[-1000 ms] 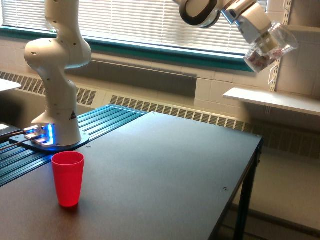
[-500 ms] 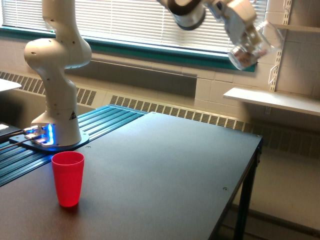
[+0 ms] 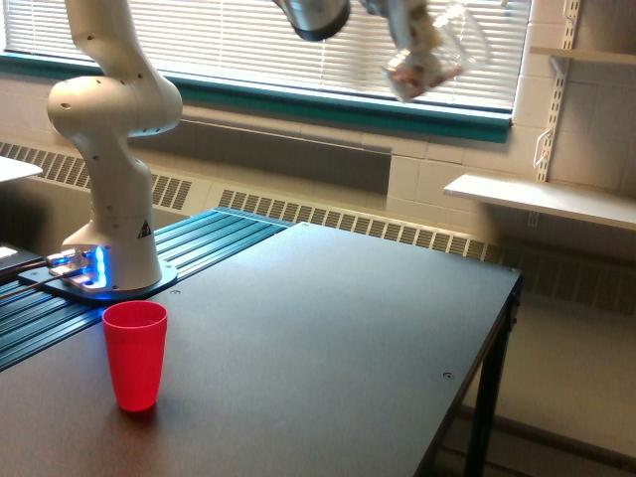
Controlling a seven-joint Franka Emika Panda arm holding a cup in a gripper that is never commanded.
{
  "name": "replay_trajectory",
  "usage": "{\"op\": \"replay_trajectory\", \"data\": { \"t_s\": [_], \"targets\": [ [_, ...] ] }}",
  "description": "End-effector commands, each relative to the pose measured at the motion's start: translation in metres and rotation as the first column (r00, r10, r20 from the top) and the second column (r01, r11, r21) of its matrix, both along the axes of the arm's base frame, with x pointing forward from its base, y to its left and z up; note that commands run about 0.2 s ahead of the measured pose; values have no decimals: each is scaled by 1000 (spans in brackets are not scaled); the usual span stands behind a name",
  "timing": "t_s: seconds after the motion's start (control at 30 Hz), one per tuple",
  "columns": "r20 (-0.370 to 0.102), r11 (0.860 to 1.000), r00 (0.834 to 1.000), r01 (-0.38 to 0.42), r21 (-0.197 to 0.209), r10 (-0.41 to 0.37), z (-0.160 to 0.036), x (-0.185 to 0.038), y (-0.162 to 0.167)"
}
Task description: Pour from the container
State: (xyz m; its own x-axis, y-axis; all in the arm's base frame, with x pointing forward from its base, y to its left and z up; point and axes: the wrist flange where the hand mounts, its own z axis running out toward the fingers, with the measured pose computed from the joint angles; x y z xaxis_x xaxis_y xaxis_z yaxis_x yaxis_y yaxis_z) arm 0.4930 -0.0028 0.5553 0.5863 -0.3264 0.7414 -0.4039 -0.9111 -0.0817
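Item: clear container (image 3: 429, 62), carried high in the frame in front of the window blinds (image 3: 248, 40), tilted and blurred. Reddish-brown and white pieces show through its lower part; whether any have spilled cannot be told, but none are seen in the air or on the counter (image 3: 328, 338).

Item: gripper (image 3: 409, 38), at the end of the white arm (image 3: 114, 129), mostly lost in motion blur. The jaws appear clamped on the container, since it hangs there with nothing else under it; the fingers themselves cannot be made out.

Item: red cup (image 3: 134, 354), upright on the counter near the arm's base, at the exterior view's left. Its inside is not visible from this angle. It is well apart from the container, which sits far above it and toward the exterior view's right.

Status, as judged: container lifted and in transit; pour not yet begun. Remaining: bring the container over the red cup, the likely receiver, lower it close to the rim, and tip it until the pieces run out.
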Motion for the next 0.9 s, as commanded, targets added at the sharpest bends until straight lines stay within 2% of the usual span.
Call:
{"op": "replay_trajectory", "data": {
  "t_s": [0.03, 0.17, 0.3, 0.37, 0.6, 0.77, 0.9],
  "targets": [
    [26, 991, 993, 110, 72, -112, 9, -29, -10],
    [20, 983, 986, 163, 90, -165, 10, -40, -19],
    [-3, 968, 973, 228, 106, -229, 8, -50, -31],
    [-17, 956, 964, 267, 125, -267, 7, -55, -40],
    [-68, 910, 921, 390, 138, -384, 3, -70, -64],
    [-79, 876, 890, 456, 160, -449, 5, -82, -75],
    [-73, 844, 867, 497, 201, -493, 10, -94, -83]
  ]
}}
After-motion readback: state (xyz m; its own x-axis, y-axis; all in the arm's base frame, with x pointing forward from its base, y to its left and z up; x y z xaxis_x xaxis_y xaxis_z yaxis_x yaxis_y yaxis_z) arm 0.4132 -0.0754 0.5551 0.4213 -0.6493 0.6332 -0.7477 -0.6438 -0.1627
